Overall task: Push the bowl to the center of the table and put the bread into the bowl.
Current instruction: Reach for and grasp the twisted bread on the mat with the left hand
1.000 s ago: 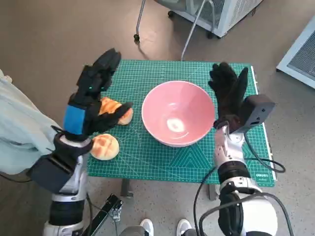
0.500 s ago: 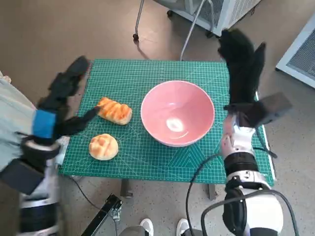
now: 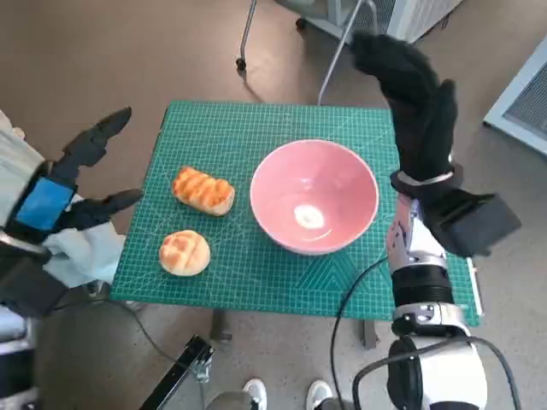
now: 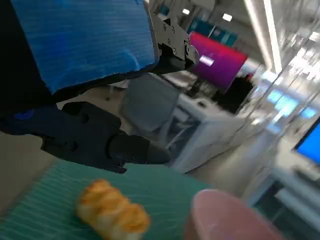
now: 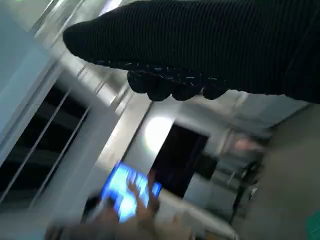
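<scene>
Head view: your left hand (image 3: 64, 184), fingers spread and empty, hangs off the bench (image 3: 256, 128) edge, well left of the bowl (image 3: 314, 196); both breads (image 3: 203, 190) lie between them; your right hand (image 3: 410, 94), empty and apart, is raised beyond the bowl.

A green cutting mat (image 3: 256, 265) covers the table between the two hands. Beyond the right hand stand a chair's metal legs (image 3: 248, 30) and a white cabinet (image 3: 410, 13).

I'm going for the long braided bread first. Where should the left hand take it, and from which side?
Probably across its narrow middle, from above. The long braided bread lies flat on the green mat, its length slanting, apart from the round bun and the pink bowl. The left hand hangs open off that edge.
</scene>
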{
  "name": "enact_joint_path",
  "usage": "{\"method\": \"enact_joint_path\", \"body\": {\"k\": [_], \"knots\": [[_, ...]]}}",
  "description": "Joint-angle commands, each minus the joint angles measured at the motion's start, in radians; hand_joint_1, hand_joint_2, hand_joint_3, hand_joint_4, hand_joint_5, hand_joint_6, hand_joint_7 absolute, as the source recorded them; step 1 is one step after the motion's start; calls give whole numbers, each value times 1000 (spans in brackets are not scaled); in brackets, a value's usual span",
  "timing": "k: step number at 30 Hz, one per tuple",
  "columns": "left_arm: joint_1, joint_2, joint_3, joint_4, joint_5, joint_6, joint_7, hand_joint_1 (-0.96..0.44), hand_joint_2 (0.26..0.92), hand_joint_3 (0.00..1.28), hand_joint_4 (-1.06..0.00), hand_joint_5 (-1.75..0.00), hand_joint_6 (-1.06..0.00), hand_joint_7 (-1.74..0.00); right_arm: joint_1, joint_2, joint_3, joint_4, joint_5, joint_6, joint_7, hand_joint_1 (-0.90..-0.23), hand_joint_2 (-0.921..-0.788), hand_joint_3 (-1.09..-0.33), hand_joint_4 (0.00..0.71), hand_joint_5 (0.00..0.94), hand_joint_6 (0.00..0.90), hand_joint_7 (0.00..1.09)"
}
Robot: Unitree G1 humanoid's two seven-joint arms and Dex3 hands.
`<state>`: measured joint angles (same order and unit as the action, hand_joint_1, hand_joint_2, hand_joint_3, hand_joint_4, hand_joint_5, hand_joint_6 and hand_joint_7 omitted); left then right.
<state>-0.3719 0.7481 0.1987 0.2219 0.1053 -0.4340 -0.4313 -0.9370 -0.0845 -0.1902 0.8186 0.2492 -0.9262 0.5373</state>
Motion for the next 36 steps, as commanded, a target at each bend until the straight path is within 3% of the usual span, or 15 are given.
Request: {"method": "enact_joint_path", "body": {"k": [1, 7, 12, 20, 28, 36], "knots": [[-66, 46, -65, 18, 48, 37, -54, -259, 846, 5, -198, 0, -298, -1, 54, -4, 30, -83, 28, 22, 37, -669, -921, -808, 319, 13, 1, 924], [-167, 51, -162, 89, 106, 77, -112, -104, 818, 1, -173, 0, -294, 0, 88, -3, 55, -173, 34, 30, 31, -669, -921, -806, 305, 6, -1, 918], [-245, 32, -241, 175, 180, 80, -111, -59, 813, 0, -166, 0, -294, 0, 108, -3, 70, -221, 35, 36, 25, -665, -921, -806, 301, 4, -1, 925], [-365, -36, -362, 341, 296, 111, -72, -48, 811, 0, -163, 0, -295, -1, 121, -10, 82, -246, 51, 34, 35, -654, -921, -804, 309, 9, -1, 928], [-488, -112, -495, 551, 449, 115, 27, -111, 814, 1, -160, 0, -296, -1, 128, -17, 83, -236, 71, 34, 46, -653, -921, -798, 320, 17, -1, 925], [-581, -186, -592, 749, 543, 131, 97, -117, 815, 2, -169, -5, -297, -1, 138, -23, 77, -233, 70, 31, 39, -650, -921, -791, 322, 20, -1, 922]]}}
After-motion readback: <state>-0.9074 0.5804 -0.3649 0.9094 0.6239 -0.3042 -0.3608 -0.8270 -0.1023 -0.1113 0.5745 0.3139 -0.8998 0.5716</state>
